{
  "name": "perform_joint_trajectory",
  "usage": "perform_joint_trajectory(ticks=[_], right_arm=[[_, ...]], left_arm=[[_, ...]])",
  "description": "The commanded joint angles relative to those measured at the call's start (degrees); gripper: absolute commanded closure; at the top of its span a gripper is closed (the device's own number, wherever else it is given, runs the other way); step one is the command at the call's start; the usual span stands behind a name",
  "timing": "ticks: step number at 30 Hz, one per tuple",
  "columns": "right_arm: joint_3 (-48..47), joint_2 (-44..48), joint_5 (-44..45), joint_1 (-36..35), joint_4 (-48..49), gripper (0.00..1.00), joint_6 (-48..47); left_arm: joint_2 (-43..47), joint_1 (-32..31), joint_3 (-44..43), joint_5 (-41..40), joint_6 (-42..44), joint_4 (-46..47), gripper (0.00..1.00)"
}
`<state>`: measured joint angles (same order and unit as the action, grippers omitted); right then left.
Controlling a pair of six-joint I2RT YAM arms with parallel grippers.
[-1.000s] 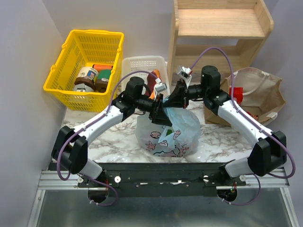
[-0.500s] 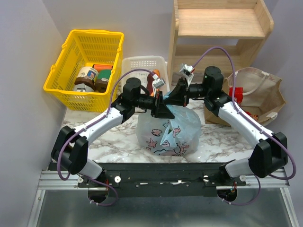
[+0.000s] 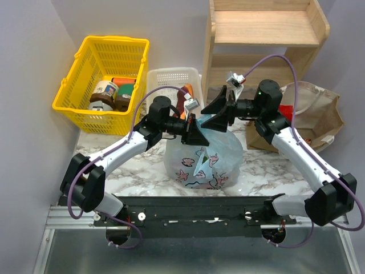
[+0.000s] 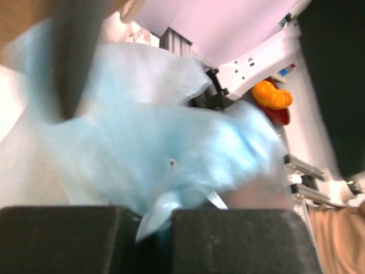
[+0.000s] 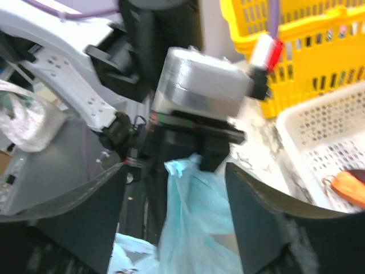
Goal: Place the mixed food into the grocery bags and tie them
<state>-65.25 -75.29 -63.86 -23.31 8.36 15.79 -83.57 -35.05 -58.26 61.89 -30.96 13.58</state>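
Light-blue printed grocery bag upright on marble worktop between both arms, left fingers pinching its gathered top, right fingers spread wide near that top, tan bag at right.

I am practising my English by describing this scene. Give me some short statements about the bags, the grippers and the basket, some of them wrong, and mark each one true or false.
1. The left gripper is shut on the top of the light-blue bag. True.
2. The right gripper is clamped on that bag too. False: its jaws stand open, with a fold of the bag between them.
3. The yellow basket holds jars. True.
4. The tan bag lies left of the basket. False: it lies at the far right, beside the wooden shelf.
5. The light-blue bag sits inside the white tray. False: it stands on the table, in front of the tray.
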Motion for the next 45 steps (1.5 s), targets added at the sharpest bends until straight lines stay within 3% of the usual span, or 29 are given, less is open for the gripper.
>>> perform_joint_trajectory(ticks=[1, 7, 14, 22, 25, 30, 37, 41, 42, 43, 45], right_arm=[[-2.1, 3.6, -0.7, 1.9, 0.9, 0.19, 4.9], [-0.9, 3.8, 3.5, 4.2, 0.6, 0.18, 7.5], [2.0, 2.6, 3.7, 4.7, -0.2, 0.23, 7.0], [8.9, 2.8, 0.3, 4.7, 6.7, 0.26, 8.0], [11.6, 1.2, -1.6, 4.7, 15.1, 0.27, 12.8], [14.3, -1.7, -4.2, 4.7, 31.9, 0.46, 21.8], [15.6, -1.5, -3.2, 4.6, 35.4, 0.68, 22.6], [15.9, -0.6, -1.5, 4.6, 34.2, 0.96, 21.4], [16.0, -0.4, -1.3, 4.6, 33.7, 0.99, 20.9], [15.9, -0.1, -1.0, 4.6, 32.8, 0.99, 19.6], [15.5, 0.8, 0.4, 4.6, 28.2, 0.99, 17.3]], left_arm=[[0.3, -0.4, -1.7, -0.6, 5.3, -5.8, 1.00], [1.3, -0.5, -1.6, 0.6, 6.6, -6.5, 1.00], [2.6, -0.5, -1.5, 0.2, 9.3, -8.0, 1.00], [3.2, -0.7, -1.0, 1.0, 9.6, -7.0, 1.00], [3.1, -0.9, -0.9, 1.2, 9.5, -6.6, 1.00], [2.8, -1.3, -0.8, 1.3, 9.6, -6.5, 1.00], [2.8, -1.4, -0.8, 1.6, 10.2, -6.9, 1.00], [2.6, -1.7, -1.8, 0.8, 12.8, -10.1, 1.00], [2.5, -1.7, -2.1, -0.4, 13.6, -11.4, 0.97], [2.7, -1.7, -2.6, -1.1, 14.9, -13.5, 0.88], [2.8, -1.7, -4.2, -1.9, 17.9, -16.9, 0.62]])
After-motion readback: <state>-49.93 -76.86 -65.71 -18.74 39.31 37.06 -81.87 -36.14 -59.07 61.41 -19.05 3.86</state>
